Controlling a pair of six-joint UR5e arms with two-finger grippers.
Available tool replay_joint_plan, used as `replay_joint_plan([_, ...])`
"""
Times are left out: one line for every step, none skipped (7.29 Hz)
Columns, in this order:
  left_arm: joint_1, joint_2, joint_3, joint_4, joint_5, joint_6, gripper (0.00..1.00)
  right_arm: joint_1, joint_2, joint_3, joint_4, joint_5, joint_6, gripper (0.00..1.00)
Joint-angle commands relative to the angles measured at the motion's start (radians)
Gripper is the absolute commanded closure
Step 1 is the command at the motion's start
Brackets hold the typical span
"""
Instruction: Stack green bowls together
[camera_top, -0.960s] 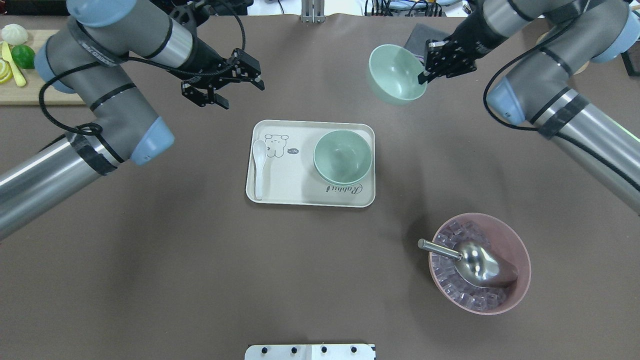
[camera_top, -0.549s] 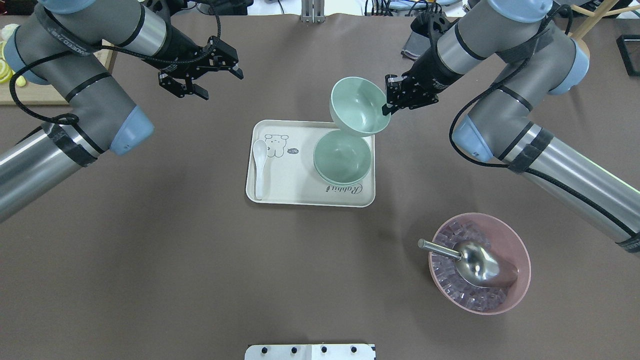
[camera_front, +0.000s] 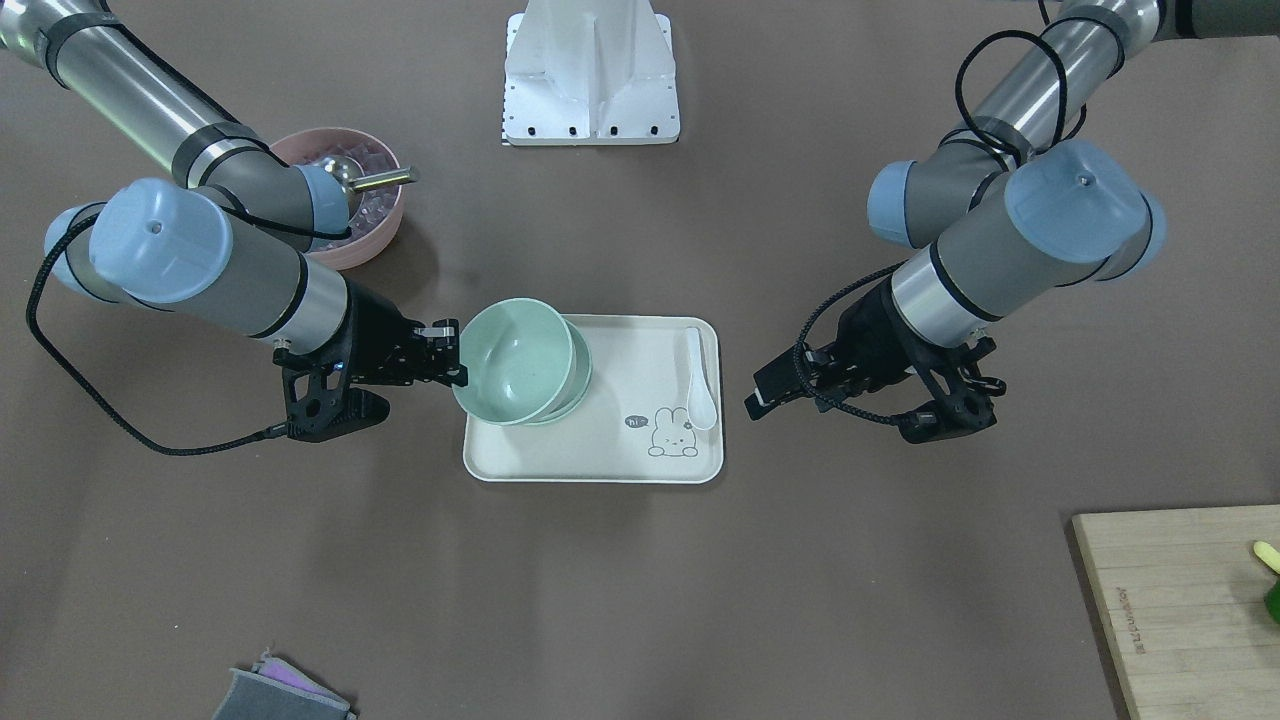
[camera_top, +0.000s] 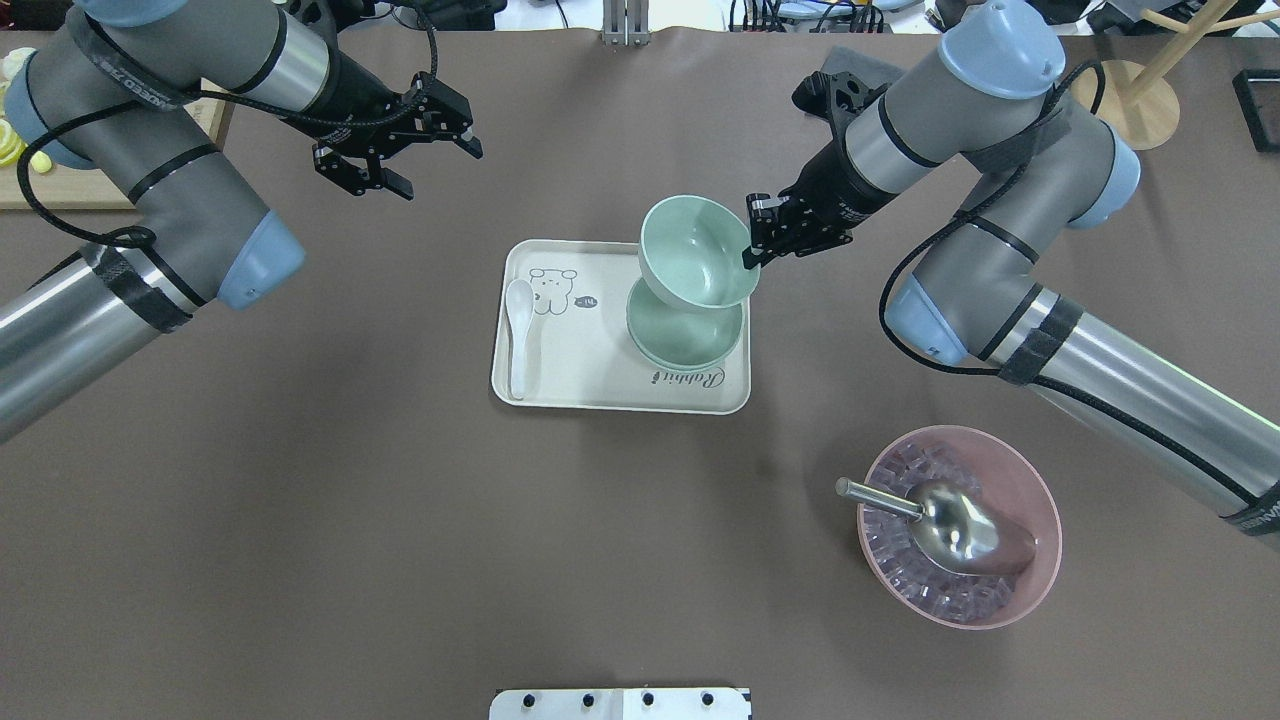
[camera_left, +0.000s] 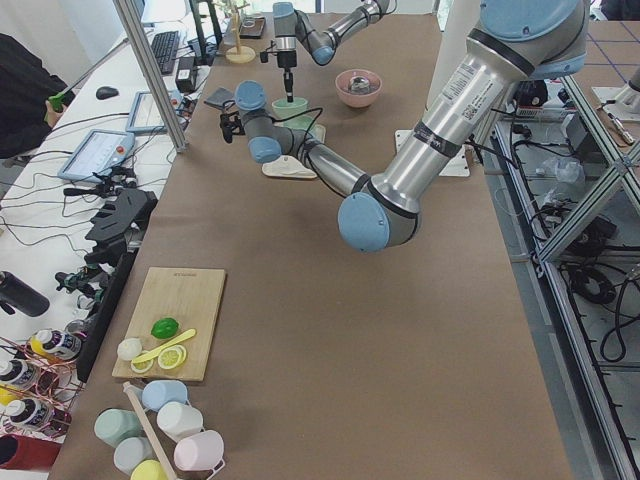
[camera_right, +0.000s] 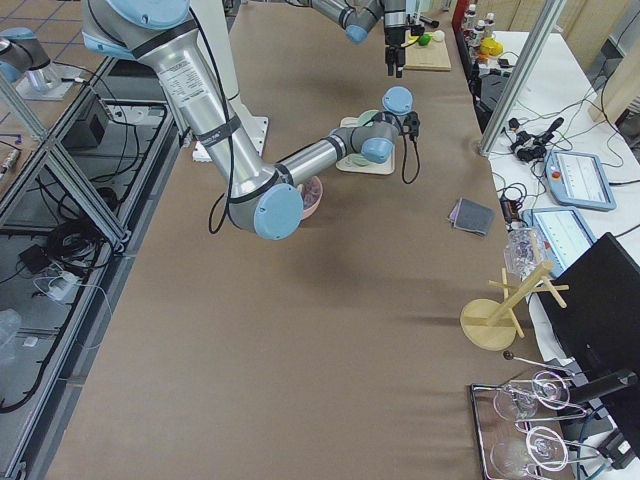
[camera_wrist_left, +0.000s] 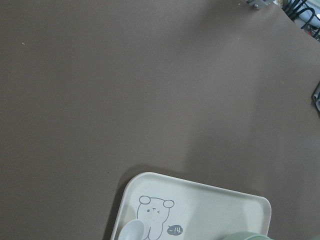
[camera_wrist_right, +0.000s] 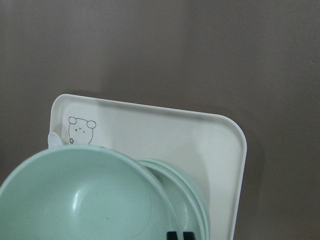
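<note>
Right claw (camera_top: 750, 256) is pinched onto the rim of a pale mint-green round plastic bowl (camera_top: 695, 250), which hangs off its fingertips raised above the table, open side up and maybe a touch tilted. The bit that matters is the stack of matching mint-green bowls (camera_top: 690, 342). Going by the doubled rim in the right wrist view I'd say it's 2 nested. It sits on the cream rectangular plastic tray (camera_top: 580, 350), below the claw and just past its fingertips. The carried bowl overlaps the stack in both top-down views but isn't seated. My guess is it needs a small nudge sideways to centre it, then straight down. Bowls are round, so there's no long axis to fuss over. The right arm is obviously the nearer one. The left claw (camera_top: 440, 170) has its jaws apart with nothing in them, and the tray is well off to its side. Readable stuff: "Rabbit" in script along the tray edge beside the stack, and a tiny "hi" speech bubble next to the cartoon critter by the white ceramic spoon (camera_top: 518, 335). There's a black stamp on the left arm's sleeve that I can't make out.
</note>
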Motion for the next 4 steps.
replay_joint_plan([0.000, 0.000, 0.000, 0.000, -0.001, -0.001, 0.02, -0.019, -0.009, -0.001, 0.007, -0.001, 0.000, 1.00])
replay_joint_plan([0.000, 0.000, 0.000, 0.000, 0.000, -0.001, 0.02, -0.025, -0.010, 0.001, 0.007, -0.001, 0.000, 1.00])
replay_joint_plan([0.000, 0.000, 0.000, 0.000, 0.000, -0.001, 0.02, -0.030, -0.010, 0.004, 0.007, -0.001, 0.000, 1.00])
replay_joint_plan([0.000, 0.000, 0.000, 0.000, 0.000, -0.001, 0.02, -0.034, -0.010, 0.006, 0.009, -0.002, 0.000, 1.00])
